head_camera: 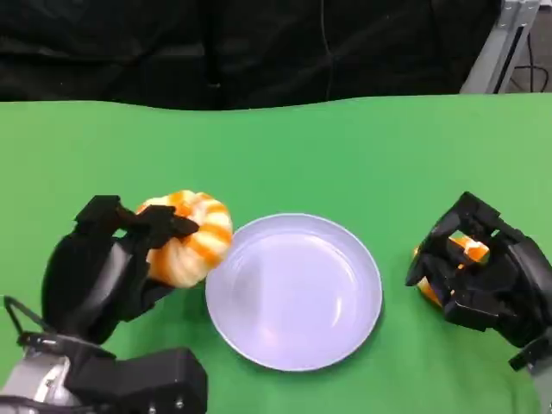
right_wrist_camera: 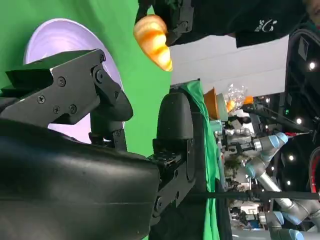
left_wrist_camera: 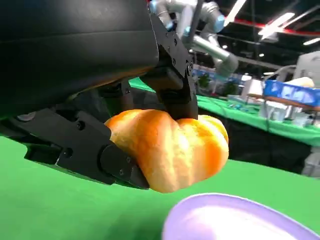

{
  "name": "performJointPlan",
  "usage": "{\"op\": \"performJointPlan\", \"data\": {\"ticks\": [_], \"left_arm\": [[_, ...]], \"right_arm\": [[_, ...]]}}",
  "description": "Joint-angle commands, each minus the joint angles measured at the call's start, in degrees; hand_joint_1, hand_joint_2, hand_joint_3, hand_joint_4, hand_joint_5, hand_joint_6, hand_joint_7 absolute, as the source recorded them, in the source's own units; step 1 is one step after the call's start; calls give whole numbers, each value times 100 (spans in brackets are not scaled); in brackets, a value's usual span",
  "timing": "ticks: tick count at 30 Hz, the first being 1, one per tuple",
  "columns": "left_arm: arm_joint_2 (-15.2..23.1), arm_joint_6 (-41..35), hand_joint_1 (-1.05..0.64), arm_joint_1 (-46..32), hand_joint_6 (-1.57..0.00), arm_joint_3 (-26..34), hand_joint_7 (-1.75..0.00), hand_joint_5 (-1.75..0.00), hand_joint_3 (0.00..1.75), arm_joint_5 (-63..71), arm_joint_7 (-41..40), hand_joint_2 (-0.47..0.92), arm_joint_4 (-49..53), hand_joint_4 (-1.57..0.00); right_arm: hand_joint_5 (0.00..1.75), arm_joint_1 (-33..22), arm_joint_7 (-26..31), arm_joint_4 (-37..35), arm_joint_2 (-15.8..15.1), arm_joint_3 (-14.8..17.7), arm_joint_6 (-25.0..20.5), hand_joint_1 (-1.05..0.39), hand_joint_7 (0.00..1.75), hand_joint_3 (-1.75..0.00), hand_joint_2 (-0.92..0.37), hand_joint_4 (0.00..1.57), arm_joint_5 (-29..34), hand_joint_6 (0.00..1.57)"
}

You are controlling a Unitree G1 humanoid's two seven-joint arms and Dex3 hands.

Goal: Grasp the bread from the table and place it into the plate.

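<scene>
The left hand (head_camera: 112, 267) is clasping the bread roll (head_camera: 191, 237) left of the plate (head_camera: 293, 289); it is likely light, soft, needing a gentle side grip. The right hand (head_camera: 483, 272) is by an orange object (head_camera: 470, 250).

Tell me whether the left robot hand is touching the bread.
Touching. The left wrist view shows the left robot hand with fingers pressed against the bread.

Bread (head_camera: 191, 237): orange & cream stripes, glossy, paler underside. Plate (head_camera: 293, 332): pale lavender-white, plain, no pattern. Surface (head_camera: 345, 155): solid bright green. Left hand (head_camera: 121, 259) & right hand (head_camera: 479, 272): matte black. 2nd orange/cream item (head_camera: 470, 250) behind right hand's fingers. Backdrop (head_camera: 259, 43) past far edge: black.
</scene>
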State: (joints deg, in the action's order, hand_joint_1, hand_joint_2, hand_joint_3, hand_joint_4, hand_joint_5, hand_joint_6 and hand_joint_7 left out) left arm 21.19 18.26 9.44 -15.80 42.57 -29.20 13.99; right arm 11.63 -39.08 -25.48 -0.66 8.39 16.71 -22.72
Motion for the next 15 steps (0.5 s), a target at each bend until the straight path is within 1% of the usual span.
{"op": "performJointPlan", "data": {"ticks": [1, 4, 7, 9, 15], "left_arm": [[-39, 106, -13, 167, -56, -30, -121, -153, 20, -75, 224, 92, 38, -42], [-90, 196, -12, 265, -55, -77, -123, -155, 18, -81, 313, 92, 78, -41], [-148, 264, -12, 352, -57, -111, -118, -151, 16, -73, 364, 92, 167, -43], [-183, 303, -12, 405, -61, -134, -111, -144, 13, -62, 376, 92, 239, -48], [-310, 515, -11, 593, -64, -226, -108, -143, 9, -109, 390, 92, 500, -51]], "right_arm": [[175, 41, 5, 43, -41, 35, 41, 15, 164, -114, -68, 43, -51, 33], [175, 18, 51, 97, -27, 21, 25, 16, 164, -114, -68, 43, -31, 33], [175, 7, 63, 105, -25, 10, 63, 16, 164, -114, -68, 44, -4, 33], [175, 5, 67, 100, -23, 6, 80, 15, 164, -114, -67, 44, 8, 34], [175, 25, 10, 41, -30, 31, 113, 14, 163, -114, -67, 44, -36, 34]]}}
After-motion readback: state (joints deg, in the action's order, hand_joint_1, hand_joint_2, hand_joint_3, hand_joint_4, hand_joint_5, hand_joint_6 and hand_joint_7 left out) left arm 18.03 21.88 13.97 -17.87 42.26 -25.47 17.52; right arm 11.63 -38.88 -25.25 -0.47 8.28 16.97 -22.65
